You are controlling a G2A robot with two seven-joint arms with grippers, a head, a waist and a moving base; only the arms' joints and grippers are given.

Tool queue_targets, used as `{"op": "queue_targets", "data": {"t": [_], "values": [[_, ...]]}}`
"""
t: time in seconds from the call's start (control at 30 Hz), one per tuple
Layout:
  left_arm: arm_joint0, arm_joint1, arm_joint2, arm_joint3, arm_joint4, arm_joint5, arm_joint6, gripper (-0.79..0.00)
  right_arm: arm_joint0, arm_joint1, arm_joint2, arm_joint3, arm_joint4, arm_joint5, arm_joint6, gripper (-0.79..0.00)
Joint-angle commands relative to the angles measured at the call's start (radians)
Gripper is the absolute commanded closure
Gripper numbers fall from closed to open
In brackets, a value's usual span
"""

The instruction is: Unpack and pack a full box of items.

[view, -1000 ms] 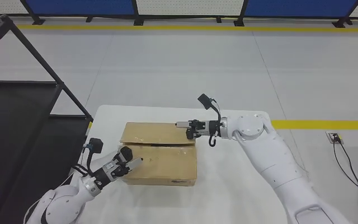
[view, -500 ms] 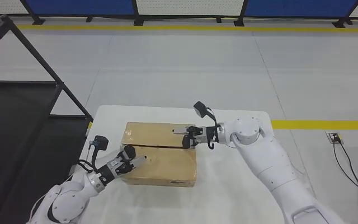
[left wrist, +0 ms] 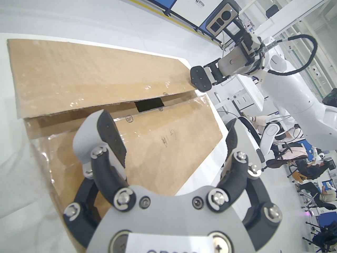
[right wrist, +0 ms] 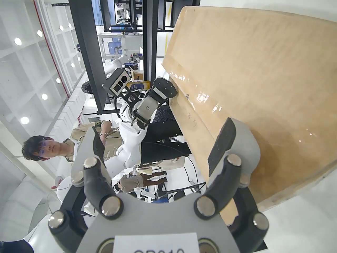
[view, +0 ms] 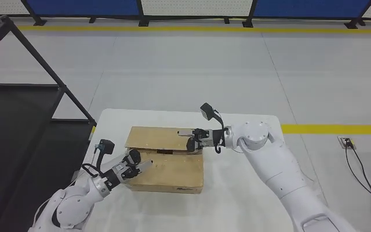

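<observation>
**Both grippers stand spread at the flaps of a partly open box, ready to open it further.**

The brown cardboard box (view: 165, 162) lies flat on the white table (view: 243, 191), its two top flaps parted by a narrow central gap with clear tape shining beside it. The far flap (view: 159, 138) sits slightly proud of the near flap (view: 168, 171), which leaves an edge to catch. That likely explains why the right gripper (view: 186, 138) is at that flap's right-hand end. Its jaws are spread with one pad against the flap's corner, and they pinch nothing. The left gripper (view: 141, 162) hovers over the near flap's left end, jaws likewise wide and empty. From there it could steady the box or take the second flap. With the flaps only partly open, unpacking appears not yet begun.
</observation>
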Motion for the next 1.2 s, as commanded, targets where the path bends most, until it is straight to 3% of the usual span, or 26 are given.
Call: {"op": "queue_targets", "data": {"t": [0.0,0.33,0.6,0.83,1.17], "values": [[0.001,-0.001,0.0,-0.001,-0.002,0.0,0.003,-0.785,-0.004,0.001,-0.005,-0.005,-0.014,0.008,0.005,-0.785],[0.044,0.002,-0.068,-0.035,-0.058,-0.021,0.061,-0.785,-0.03,0.004,-0.009,0.005,-0.03,0.0,0.016,-0.785],[0.145,0.009,-0.208,-0.038,-0.202,-0.025,0.117,-0.785,-0.055,0.014,0.017,0.023,-0.024,-0.051,0.002,-0.785],[0.248,0.015,-0.303,-0.008,-0.304,-0.026,0.071,-0.785,-0.072,0.021,0.03,0.011,-0.025,-0.076,-0.001,-0.785],[0.249,0.014,-0.299,-0.006,-0.307,-0.021,0.067,-0.785,-0.072,0.021,0.03,0.011,-0.025,-0.076,-0.001,-0.785]]}}
